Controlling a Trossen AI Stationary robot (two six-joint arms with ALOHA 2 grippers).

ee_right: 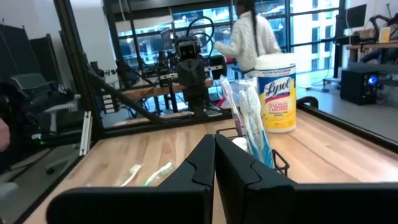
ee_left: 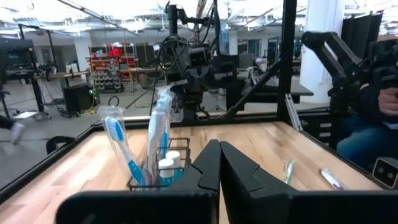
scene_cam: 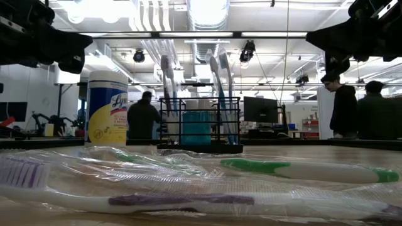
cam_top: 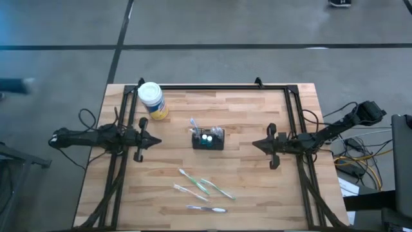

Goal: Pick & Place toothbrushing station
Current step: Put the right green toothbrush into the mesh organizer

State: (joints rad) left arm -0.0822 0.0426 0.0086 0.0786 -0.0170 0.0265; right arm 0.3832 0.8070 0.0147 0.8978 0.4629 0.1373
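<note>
The caddy (cam_top: pixel 208 139) holds wrapped toothbrushes (scene_cam: pixel 219 94) and two small teal bottles (scene_cam: pixel 196 128). Left gripper (cam_top: pixel 158 141) and right gripper (cam_top: pixel 255 144) are pressed together, empty.

A grey concrete floor (cam_top: pixel 257 26) crossed by dark lines surrounds the light wooden butcher-block bench (cam_top: pixel 257 180). Beyond it, bright ceiling lights (scene_cam: pixel 207 9) and white ducts hang overhead; tall glass windows (ee_right: pixel 186 25), red shelving (ee_left: pixel 115 65), perhaps storage racks, and standing people (scene_cam: pixel 344 110) fill the workshop.

Black caddy (scene_cam: pixel 200 124) behind wrapped toothbrushes (scene_cam: pixel 188 199)
</note>
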